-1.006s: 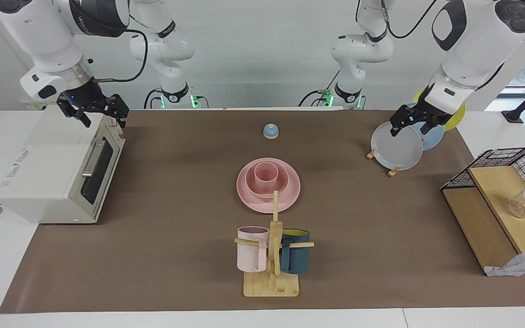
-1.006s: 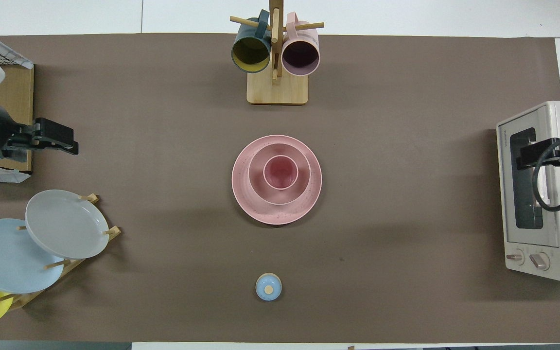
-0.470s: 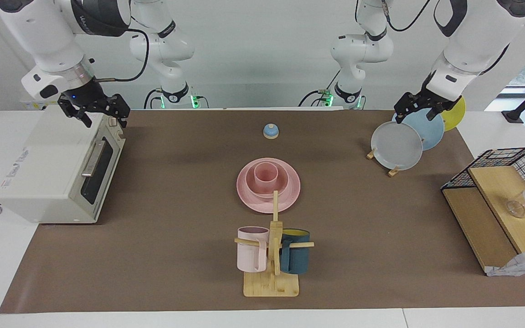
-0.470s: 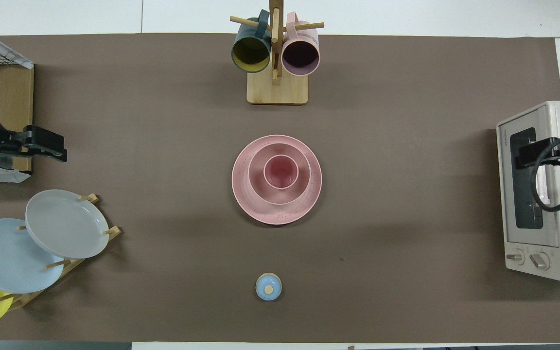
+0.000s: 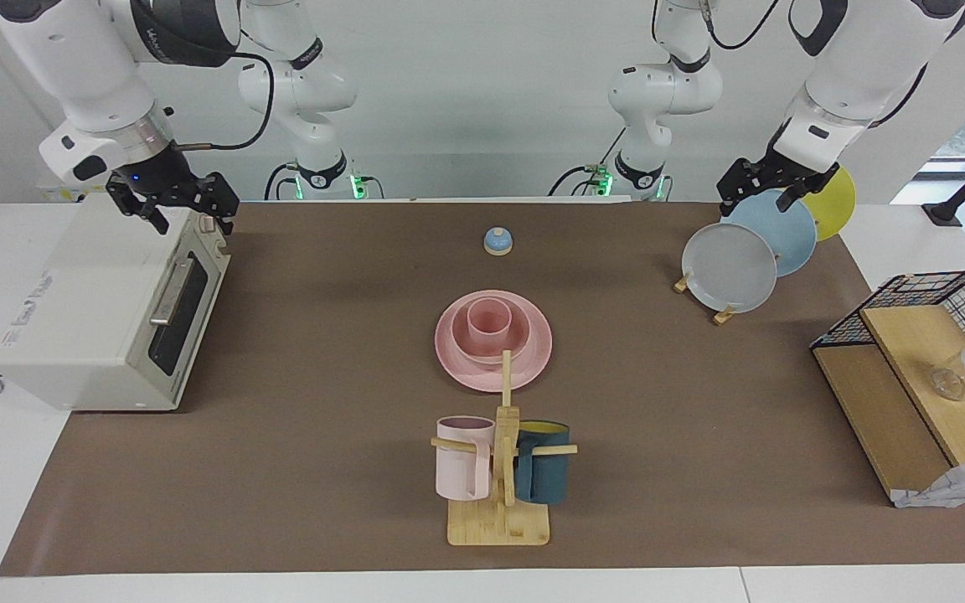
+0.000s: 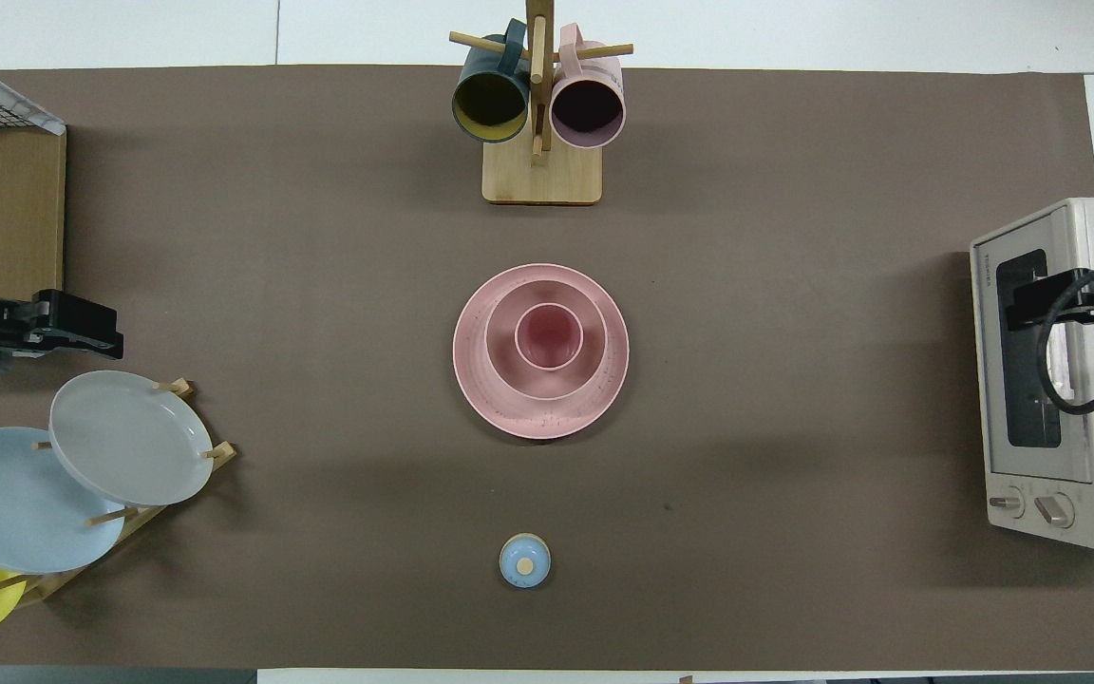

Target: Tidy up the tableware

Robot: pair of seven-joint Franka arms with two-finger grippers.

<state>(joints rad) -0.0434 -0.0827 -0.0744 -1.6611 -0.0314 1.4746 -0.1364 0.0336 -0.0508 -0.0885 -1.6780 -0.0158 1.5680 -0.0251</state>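
Cup (image 5: 489, 321) sat in bowl (image 5: 518, 341), bowl on plate (image 5: 538, 363), mid-surface; bell (image 5: 497, 241) nearer robots, mug rack (image 5: 499, 523) farther.

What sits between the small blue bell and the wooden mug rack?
The stacked pink plate, bowl and cup; the overhead view shows it best.

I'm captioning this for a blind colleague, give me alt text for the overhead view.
A pink cup sits in a pink bowl on a pink plate mid-table. Both arms are empty, the left gripper near the plate rack, the right gripper over the toaster oven.
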